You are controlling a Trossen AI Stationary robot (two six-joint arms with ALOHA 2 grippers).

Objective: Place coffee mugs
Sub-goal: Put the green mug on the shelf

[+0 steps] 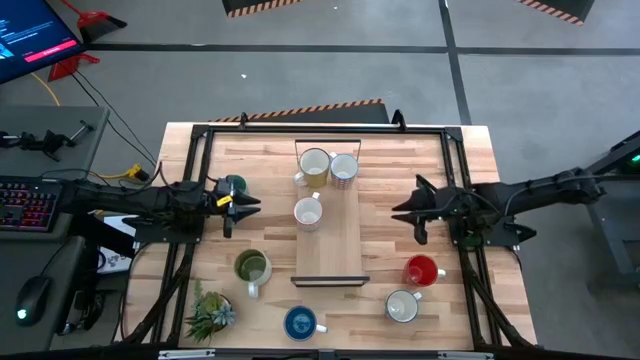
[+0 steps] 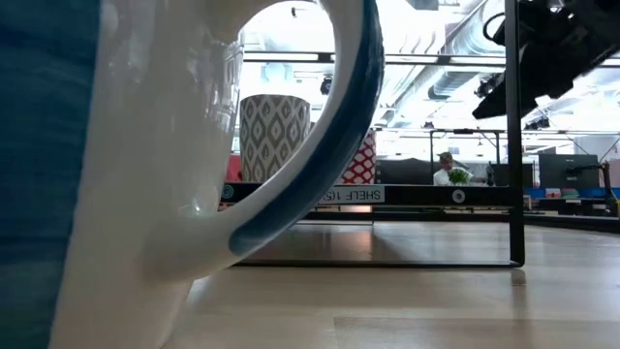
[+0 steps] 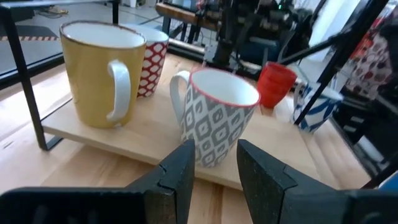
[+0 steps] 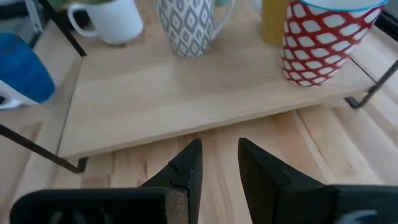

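Note:
A low wooden shelf point(image 1: 330, 250) stands mid-table. On it stand a yellow mug point(image 1: 313, 165), a red-patterned mug point(image 1: 344, 168) and a grey-patterned mug point(image 1: 308, 212). On the table stand an olive-green mug point(image 1: 252, 268), a blue mug point(image 1: 300, 322), a red mug point(image 1: 421, 270) and a white mug point(image 1: 402, 306). A teal-green mug point(image 1: 235, 185) shows partly beside my left arm. My left gripper point(image 1: 255, 205) hovers open left of the shelf, facing the grey-patterned mug point(image 3: 214, 118). My right gripper point(image 1: 398, 210) hovers open right of the shelf point(image 4: 186, 93), with nothing between its fingers.
A small spiky potted plant point(image 1: 208, 312) stands at the near left corner. A black metal frame point(image 1: 200, 150) runs round the table. In the low view the blue mug point(image 2: 145, 174) fills the left. Bare wood lies between the shelf and each gripper.

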